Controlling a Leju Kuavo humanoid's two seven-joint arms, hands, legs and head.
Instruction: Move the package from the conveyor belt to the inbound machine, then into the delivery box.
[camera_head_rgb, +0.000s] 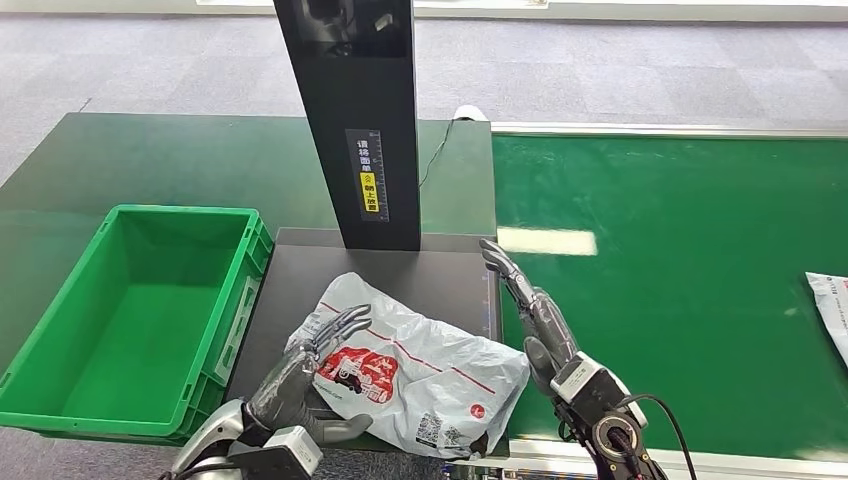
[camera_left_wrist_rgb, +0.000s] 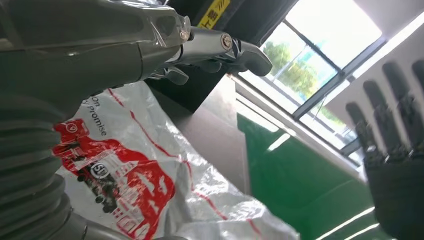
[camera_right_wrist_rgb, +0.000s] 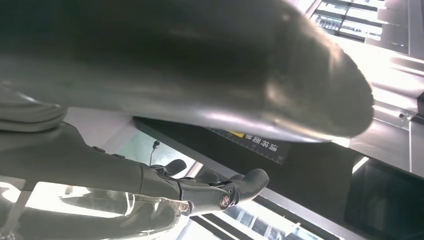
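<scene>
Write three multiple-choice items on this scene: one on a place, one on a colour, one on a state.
1. Where does the white package lie?
A. on the dark platform of the inbound machine
B. in the crate
C. on the floor

2. What colour is the crate?
A. blue
B. green
C. grey

3. How is the right hand?
A. gripping the package
B. curled into a fist
C. open, beside the package

Key: 1 A, the bag rests on the platform below the black column. 2 B, its walls are green. 3 C, its fingers are stretched out and hold nothing.

Place: parcel-sorting station (office-like, grey carpet)
Signs: green conveyor belt (camera_head_rgb: 660, 270) right of the right robot hand (camera_head_rgb: 545, 325); scanner column (camera_head_rgb: 350, 120) ahead; green crate (camera_head_rgb: 60, 330) left.
</scene>
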